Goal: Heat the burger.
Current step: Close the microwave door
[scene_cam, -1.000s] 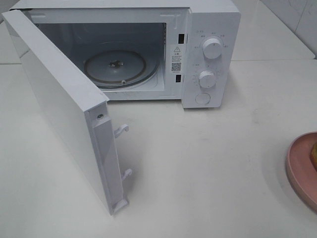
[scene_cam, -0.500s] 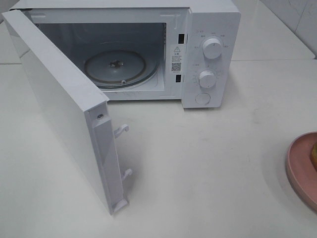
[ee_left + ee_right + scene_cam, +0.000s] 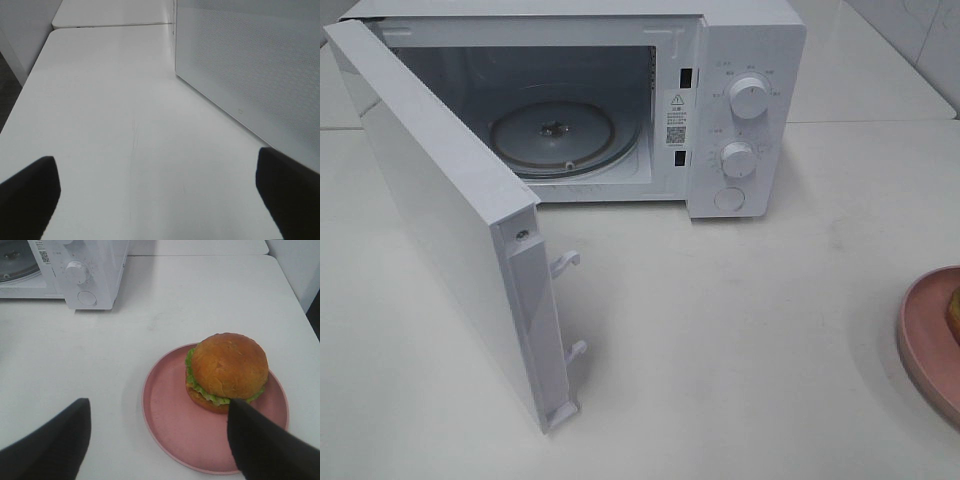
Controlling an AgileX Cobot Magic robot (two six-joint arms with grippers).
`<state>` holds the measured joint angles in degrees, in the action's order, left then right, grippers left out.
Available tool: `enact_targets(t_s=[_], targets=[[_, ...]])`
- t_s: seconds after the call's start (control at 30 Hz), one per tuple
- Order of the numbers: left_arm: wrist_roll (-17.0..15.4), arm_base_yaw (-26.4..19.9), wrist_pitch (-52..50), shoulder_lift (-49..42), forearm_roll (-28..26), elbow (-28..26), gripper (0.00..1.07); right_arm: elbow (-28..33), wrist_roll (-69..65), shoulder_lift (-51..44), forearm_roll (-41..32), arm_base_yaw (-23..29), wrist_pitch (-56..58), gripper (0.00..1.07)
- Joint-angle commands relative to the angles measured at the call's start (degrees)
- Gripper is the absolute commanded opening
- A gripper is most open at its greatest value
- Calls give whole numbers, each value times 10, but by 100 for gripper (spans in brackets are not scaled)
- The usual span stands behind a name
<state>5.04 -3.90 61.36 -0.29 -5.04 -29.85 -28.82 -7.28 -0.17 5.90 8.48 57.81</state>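
Observation:
The burger (image 3: 227, 370), golden-brown bun over green lettuce, sits on a pink plate (image 3: 170, 415) on the white table; in the high view only the plate's edge (image 3: 925, 340) and a sliver of bun (image 3: 954, 312) show at the right border. My right gripper (image 3: 157, 440) hovers open above the near side of the plate, its fingers apart, touching nothing. My left gripper (image 3: 160, 195) is open over bare table beside the microwave door (image 3: 250, 65). The white microwave (image 3: 740, 110) stands open with its glass turntable (image 3: 555, 135) bare. Neither arm appears in the high view.
The microwave door (image 3: 450, 220) swings far out toward the front left, with latch hooks (image 3: 565, 263) at its edge. Two knobs (image 3: 748, 98) and a button are on the control panel. A tiled wall lies at the back right.

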Motion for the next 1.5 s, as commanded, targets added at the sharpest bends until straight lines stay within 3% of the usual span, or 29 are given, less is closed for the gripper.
enact_targets(t_s=[0.03,0.2,0.27,0.3,0.33,0.37,0.4,0.47,0.53,0.6,0.63,0.73,0.77,1.0,1.07,1.27,1.33,1.43,1.5], targets=[[-2,-1,-28,-3,-2,-14,99,2,1,-17,2,-4,-5,74],[-2,-1,-60,-2,-1,-18,92,2,1,-17,2,-4,-5,74],[-2,-1,-74,14,-2,-18,79,2,1,-17,2,-4,-5,74],[-2,-1,-74,14,-2,-18,79,2,1,-17,2,-4,-5,74],[-2,-1,-87,30,-5,-18,69,2,1,-17,2,-4,-5,74],[-2,-1,-87,30,-5,-18,69,2,1,-17,2,-4,-5,74],[-2,-1,-100,50,-9,-18,57,2,1,-17,2,-4,-5,74],[-2,-1,-108,62,-13,-18,51,2,1,-17,2,-4,-5,74],[-2,-1,-150,110,-16,-18,32,2,1,-17,2,-4,-5,74],[-2,-1,-160,124,-17,-18,26,2,1,-17,2,-4,-5,74],[-2,-1,-180,153,-17,-17,14,2,1,-17,2,-4,-5,74],[-2,-1,-193,167,-17,-16,8,2,1,-17,2,-4,-5,74],[-2,-1,-223,189,-17,-11,0,2,1,-17,2,-4,-5,74],[19,-1,-387,237,-17,37,0,2,1,-17,2,-4,-5,74],[34,-1,-492,273,-18,70,0,2,1,-17,2,-4,-5,74],[33,-1,-600,324,-18,103,0,2,1,-17,2,-4,-5,74],[28,-1,-706,381,-16,132,0,2,1,-17,2,-4,-5,74],[28,-1,-732,397,-12,139,0,2,1,-17,2,-4,-5,74],[17,-1,-835,460,11,159,0,2,1,-17,2,-4,-5,74]])
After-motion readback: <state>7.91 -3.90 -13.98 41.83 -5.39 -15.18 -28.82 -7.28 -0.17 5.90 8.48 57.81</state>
